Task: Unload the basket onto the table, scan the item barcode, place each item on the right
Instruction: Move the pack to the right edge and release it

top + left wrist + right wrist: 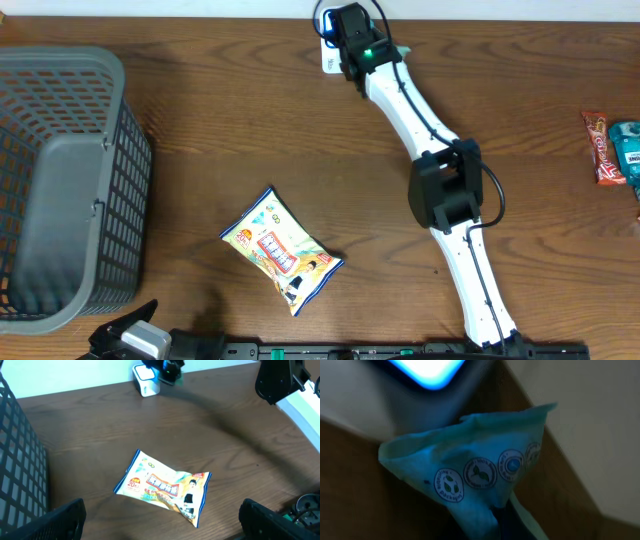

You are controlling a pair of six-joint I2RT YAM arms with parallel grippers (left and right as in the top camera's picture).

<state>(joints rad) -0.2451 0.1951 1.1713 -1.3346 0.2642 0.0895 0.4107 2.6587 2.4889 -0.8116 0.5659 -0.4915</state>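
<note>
We grip a teal packet (470,475) in our right fingers (345,38), scanner (146,382) just beyond; our left fingers (60,520) gape open, snack bag (282,250) ahead

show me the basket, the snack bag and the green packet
basket (128,200), overhead view, on its right mesh wall
snack bag (282,250), overhead view, on the middle of its printed front
green packet (470,475), right wrist view, on its row of round logos
</note>
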